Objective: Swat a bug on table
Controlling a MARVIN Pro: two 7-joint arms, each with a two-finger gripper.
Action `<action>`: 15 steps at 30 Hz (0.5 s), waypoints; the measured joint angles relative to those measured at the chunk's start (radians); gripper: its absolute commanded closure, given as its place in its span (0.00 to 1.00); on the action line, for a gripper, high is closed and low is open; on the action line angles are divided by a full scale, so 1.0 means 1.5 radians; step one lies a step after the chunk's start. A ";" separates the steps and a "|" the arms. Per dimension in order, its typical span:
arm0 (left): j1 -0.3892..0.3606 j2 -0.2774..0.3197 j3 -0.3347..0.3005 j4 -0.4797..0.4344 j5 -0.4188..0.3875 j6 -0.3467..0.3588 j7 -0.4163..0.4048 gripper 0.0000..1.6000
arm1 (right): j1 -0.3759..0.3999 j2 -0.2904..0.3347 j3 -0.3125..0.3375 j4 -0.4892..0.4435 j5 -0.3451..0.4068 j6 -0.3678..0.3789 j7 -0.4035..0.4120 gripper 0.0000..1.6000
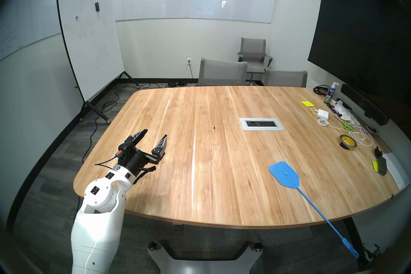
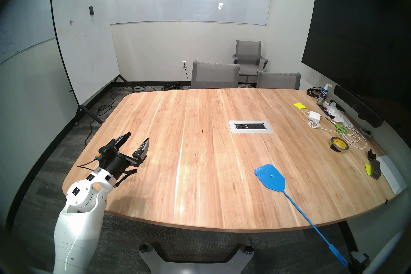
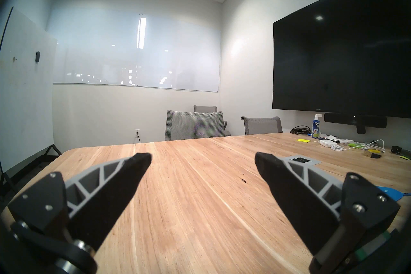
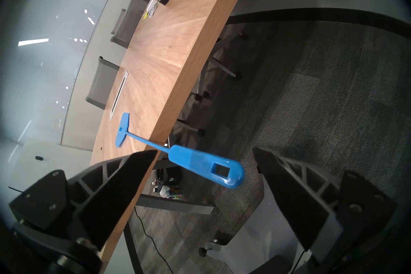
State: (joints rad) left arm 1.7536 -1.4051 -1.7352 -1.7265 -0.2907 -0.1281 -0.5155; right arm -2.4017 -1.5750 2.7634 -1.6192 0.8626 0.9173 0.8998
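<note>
Bug (image 1: 214, 128) sits as a tiny dark speck near the middle of the table (image 1: 222, 200), a little to the left of the silver outlet panel (image 1: 261, 124). It is well apart from the blue swatter (image 1: 284, 174), whose flat head lies on the wood near the front right. The swatter's long handle sticks out past the table's edge into the air. The step in hand looks like grabbing that handle. The right gripper (image 4: 204, 153) has its jaws wide open and holds nothing, and the fat end of the handle (image 4: 206, 169) hangs just in front of it, between the two fingers but not yet touching them. To do it well, the gripper should move in until the thick part is right between the fingers, then squeeze firmly so the swatter does not spin or slip. It should keep clear of the table edge beside its finger. The left gripper (image 1: 155, 136) is open too, empty, and hovers over the left side of the table, out of the way.
</note>
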 measured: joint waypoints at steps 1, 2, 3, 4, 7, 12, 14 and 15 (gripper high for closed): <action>0.000 0.000 0.000 0.000 0.000 0.000 0.000 0.00 | 0.000 -0.002 0.000 -0.001 0.000 0.000 0.000 0.00; 0.000 0.000 0.000 0.000 0.000 0.000 0.000 0.00 | -0.001 -0.004 -0.001 -0.002 -0.001 0.001 0.000 0.00; 0.000 0.000 0.000 0.000 0.000 0.000 0.000 0.00 | -0.001 -0.006 -0.002 -0.003 -0.001 0.001 0.000 0.00; 0.000 0.000 0.000 0.000 0.000 0.000 0.000 0.00 | -0.001 -0.009 -0.004 -0.006 -0.002 0.002 0.000 0.00; 0.000 0.000 0.000 0.000 0.000 0.000 0.000 0.00 | -0.003 -0.014 -0.009 -0.009 -0.003 0.002 0.000 0.00; 0.000 0.000 0.000 0.000 0.000 0.000 0.000 0.00 | -0.005 -0.020 -0.018 -0.013 -0.006 -0.001 0.002 0.00; 0.000 0.000 0.000 0.000 0.000 0.000 0.000 0.00 | -0.006 -0.022 -0.021 -0.014 -0.006 -0.003 0.004 0.00; 0.000 0.000 0.000 0.000 0.000 0.000 0.000 0.00 | -0.006 -0.022 -0.022 -0.014 -0.006 -0.003 0.004 0.00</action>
State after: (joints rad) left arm 1.7536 -1.4052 -1.7354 -1.7265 -0.2904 -0.1281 -0.5155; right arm -2.4106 -1.6085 2.7301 -1.6407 0.8532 0.9122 0.9061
